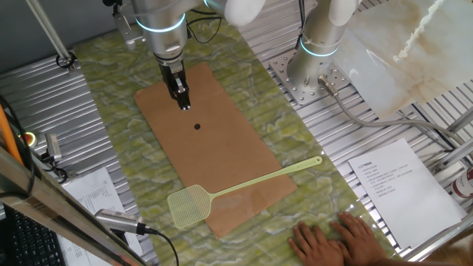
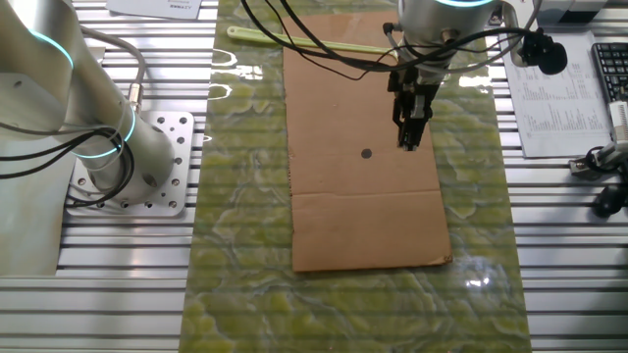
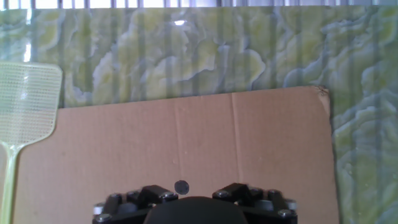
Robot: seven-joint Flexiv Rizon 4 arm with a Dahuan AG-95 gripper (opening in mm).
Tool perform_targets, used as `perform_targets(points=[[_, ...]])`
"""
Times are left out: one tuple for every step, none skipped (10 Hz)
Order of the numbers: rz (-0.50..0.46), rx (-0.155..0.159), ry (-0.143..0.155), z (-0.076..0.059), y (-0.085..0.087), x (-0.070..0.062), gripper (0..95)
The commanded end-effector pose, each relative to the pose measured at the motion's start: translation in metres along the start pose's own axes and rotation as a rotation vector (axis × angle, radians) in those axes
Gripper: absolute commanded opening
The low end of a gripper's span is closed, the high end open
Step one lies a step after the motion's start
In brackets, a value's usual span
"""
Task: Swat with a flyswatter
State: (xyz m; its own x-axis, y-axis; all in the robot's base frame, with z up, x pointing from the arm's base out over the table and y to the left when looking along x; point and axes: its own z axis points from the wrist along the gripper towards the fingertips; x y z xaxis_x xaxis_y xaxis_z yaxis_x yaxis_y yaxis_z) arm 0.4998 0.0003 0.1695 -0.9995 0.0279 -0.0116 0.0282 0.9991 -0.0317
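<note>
Nothing is done yet: the flyswatter lies untouched across the brown board's near end. Your gripper hangs empty, jaws nearly together, above the board near the dark dot. You must still grasp it and swat.

A table of ribbed aluminium slats carries a green marbled mat topped by a brown cardboard board. Printed sheets lie at the edges, and glare from overhead light streaks the mat.
</note>
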Motion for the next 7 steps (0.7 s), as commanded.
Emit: perform_targets(points=[[-0.003, -0.001, 0.004, -0.0005, -0.0003, -0.0002, 0.0], [-0.003, -0.001, 0.004, -0.0005, -0.0003, -0.0002, 0.0], [-0.004, -0.004, 0.005, -0.0005, -0.0003, -0.0002, 0.0], [-0.002, -0.006, 0.006, -0.0005, -0.0003, -0.0002, 0.0], [0.000, -0.006, 0.006, -0.0005, -0.0003, -0.0002, 0.0], [0.005, -0.006, 0.008, -0.0005, -0.0003, -0.0002, 0.0], [0.008, -0.007, 0.008, -0.0005, -0.0003, -0.0002, 0.0]])
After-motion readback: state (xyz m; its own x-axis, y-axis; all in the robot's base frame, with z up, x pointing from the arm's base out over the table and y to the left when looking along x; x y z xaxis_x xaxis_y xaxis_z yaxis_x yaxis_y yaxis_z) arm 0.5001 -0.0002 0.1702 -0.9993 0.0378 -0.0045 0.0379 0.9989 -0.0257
